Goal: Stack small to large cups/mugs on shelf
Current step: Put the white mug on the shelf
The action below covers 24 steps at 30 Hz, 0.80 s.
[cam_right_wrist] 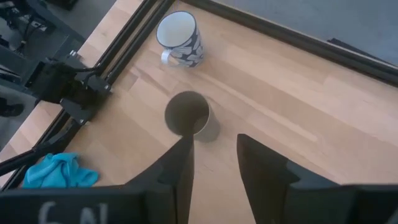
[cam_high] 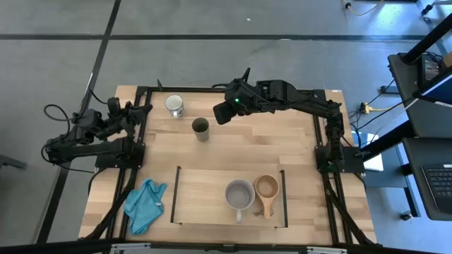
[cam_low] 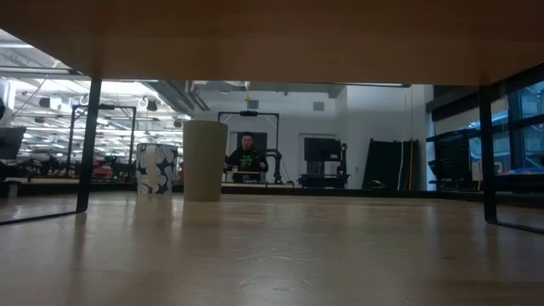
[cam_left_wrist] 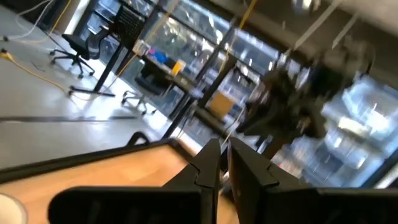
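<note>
While right arm reaches across the counter [cam_high: 233,152], right tool [cam_right_wrist: 211,163] hangs spread above olive cup [cam_high: 200,128]; white mug [cam_high: 174,106] beside it; grey mug [cam_high: 239,194] and wooden cup [cam_high: 266,188] on shelf [cam_high: 201,201]; left tool [cam_left_wrist: 222,163] nearly pressed together, moving at left edge.

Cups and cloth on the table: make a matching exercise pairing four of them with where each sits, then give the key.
Things:
1. grey mug
2. white mug
3. olive-green cup
4. teal cloth

Places:
A. just ahead of the right gripper
B. on the shelf, beside the wooden cup
C. tabletop, left of the shelf
D. far edge of the tabletop

Pairs: 1-B, 2-D, 3-A, 4-C
</note>
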Motion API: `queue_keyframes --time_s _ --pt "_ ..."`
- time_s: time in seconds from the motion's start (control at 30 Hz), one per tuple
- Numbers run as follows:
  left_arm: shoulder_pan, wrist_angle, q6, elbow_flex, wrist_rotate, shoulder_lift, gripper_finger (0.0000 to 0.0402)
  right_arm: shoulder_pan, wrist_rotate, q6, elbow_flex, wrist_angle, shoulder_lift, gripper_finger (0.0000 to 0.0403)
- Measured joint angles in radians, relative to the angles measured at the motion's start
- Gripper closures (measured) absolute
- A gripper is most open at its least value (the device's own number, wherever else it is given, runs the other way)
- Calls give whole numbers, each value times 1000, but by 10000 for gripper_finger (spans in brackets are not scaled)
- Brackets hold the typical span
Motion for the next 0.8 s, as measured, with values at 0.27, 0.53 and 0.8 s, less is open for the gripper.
queue_keyframes --time_s 0.27,0.53,0.8 --pt "0 14 -57 2 86 96 374 -26 -85 -90 0 0 0 279" --pt "43 -297 145 255 107 458 374 -50 -138 -165 0 -21 0 279" --pt "287 -788 368 586 85 786 374 -52 -150 -220 0 -37 0 279"
